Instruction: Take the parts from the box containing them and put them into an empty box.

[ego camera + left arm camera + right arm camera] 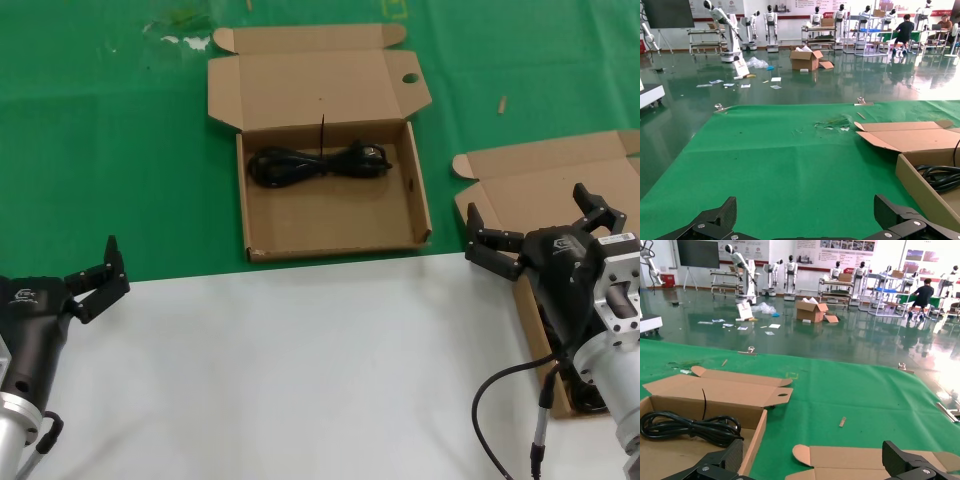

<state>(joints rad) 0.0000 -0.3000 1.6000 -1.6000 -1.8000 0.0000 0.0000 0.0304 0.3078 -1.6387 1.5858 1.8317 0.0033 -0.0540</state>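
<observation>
Transfer under way: one power cord (pixel 318 163) already in holed-lid box (pixel 420 215); right gripper (pixel 540 240), jaws wide and empty, above plain-lid box (pixel 520 190), next descending to grasp; left gripper (pixel 97 280) parked, open

Counter (pixel 120 120): bright green cloth over far half, plain white sheet (pixel 280 370) over near half, straight edge betw. the two. Pale whitish smudges on green nr far-left corner. Box w/ holed lid tab (pixel 330 215): plain brown cardboard in & out, no print. Cord bundle (pixel 318 163) in it: solid black, thin black tie sticking up. 2nd box (pixel 520 195) at right: same plain brown. Left end effector (pixel 98 281): matte black, small white logo on body, silver wrist behind. Right end effector (pixel 535 235): black, white logo, silver-grey wrist, black cable. Floor past counter: dark glossy grey-green.
</observation>
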